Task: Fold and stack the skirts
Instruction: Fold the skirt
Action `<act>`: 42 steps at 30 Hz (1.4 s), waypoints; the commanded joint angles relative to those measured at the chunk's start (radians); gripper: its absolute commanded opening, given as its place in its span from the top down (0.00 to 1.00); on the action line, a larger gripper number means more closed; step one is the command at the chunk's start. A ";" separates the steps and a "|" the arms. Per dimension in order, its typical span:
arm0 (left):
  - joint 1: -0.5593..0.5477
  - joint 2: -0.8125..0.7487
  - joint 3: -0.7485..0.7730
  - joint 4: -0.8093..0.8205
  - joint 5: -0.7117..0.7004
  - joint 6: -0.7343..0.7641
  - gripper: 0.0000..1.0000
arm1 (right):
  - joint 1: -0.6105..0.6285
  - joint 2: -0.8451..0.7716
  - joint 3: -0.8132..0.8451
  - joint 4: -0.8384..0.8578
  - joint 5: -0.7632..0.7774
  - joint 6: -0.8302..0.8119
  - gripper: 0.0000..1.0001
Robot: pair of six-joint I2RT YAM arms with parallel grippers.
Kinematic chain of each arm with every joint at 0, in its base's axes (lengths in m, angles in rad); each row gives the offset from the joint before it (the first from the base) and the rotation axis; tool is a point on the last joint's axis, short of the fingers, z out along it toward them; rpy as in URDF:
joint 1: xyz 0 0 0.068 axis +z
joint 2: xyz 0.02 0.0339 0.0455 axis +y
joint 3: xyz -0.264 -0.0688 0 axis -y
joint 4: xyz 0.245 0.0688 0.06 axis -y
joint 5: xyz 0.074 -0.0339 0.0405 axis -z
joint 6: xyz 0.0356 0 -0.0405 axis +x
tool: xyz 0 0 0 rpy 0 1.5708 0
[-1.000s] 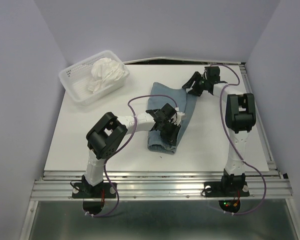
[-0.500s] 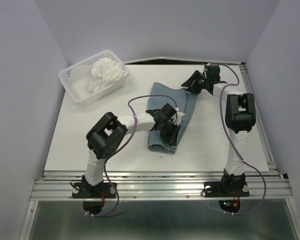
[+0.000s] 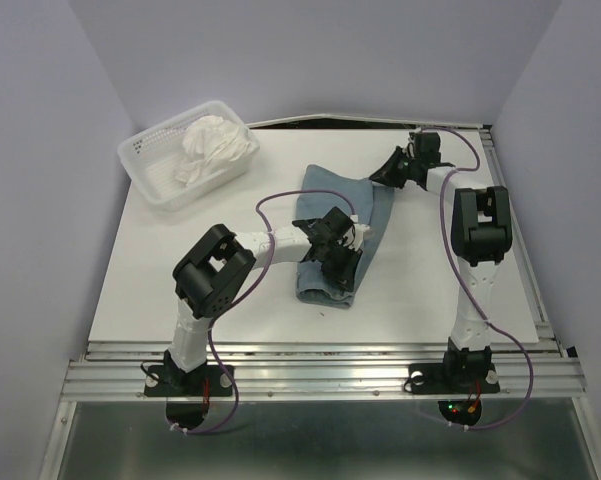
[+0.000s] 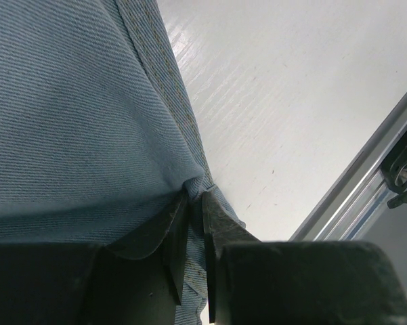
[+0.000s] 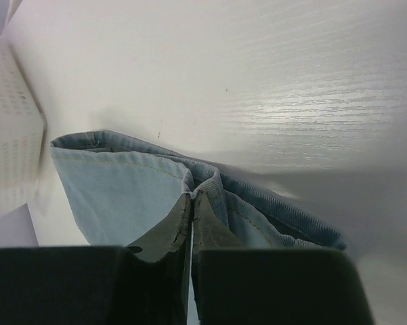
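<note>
The blue-grey skirt [image 3: 327, 192] lies folded into a long band on the table [image 3: 180, 260]. It sits a little right of centre and runs from near the far edge towards the near edge. The left gripper [image 3: 337, 265] sits over the band's near end. In the left wrist view its fingers [image 4: 166, 233] are pressed together on the skirt's stitched hem, with the denim-like cloth puckering up between them and bare table just beside. The right gripper [image 3: 380, 176] is at the skirt's far right corner. The right wrist view shows its fingers [image 5: 166, 230] pinching a raised fold of the hem, the cloth lifted into a small peak above the tabletop while the rest of that edge lies flat.

The white skirt [image 3: 215, 145] is bunched in a heap inside the basket [image 3: 145, 170], which stands at the far left corner, well apart from both arms. From above it looks loosely crumpled, though its layers are too small to make out.
</note>
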 commanded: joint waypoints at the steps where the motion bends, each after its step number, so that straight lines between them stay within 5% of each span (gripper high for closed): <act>1: -0.028 0.026 -0.047 -0.035 -0.070 -0.001 0.76 | 0.007 -0.013 0.038 -0.005 0.032 -0.041 0.99; 18: -0.040 -0.009 -0.079 -0.016 -0.137 -0.031 0.73 | -0.013 -0.226 -0.015 -0.165 0.211 -0.124 0.99; 30: -0.051 -0.001 -0.076 -0.018 -0.155 -0.034 0.75 | -0.064 -0.178 -0.054 -0.219 0.302 -0.187 0.99; 42: -0.055 -0.001 -0.050 -0.039 -0.161 -0.021 0.73 | -0.064 -0.249 -0.077 -0.274 0.217 -0.214 0.99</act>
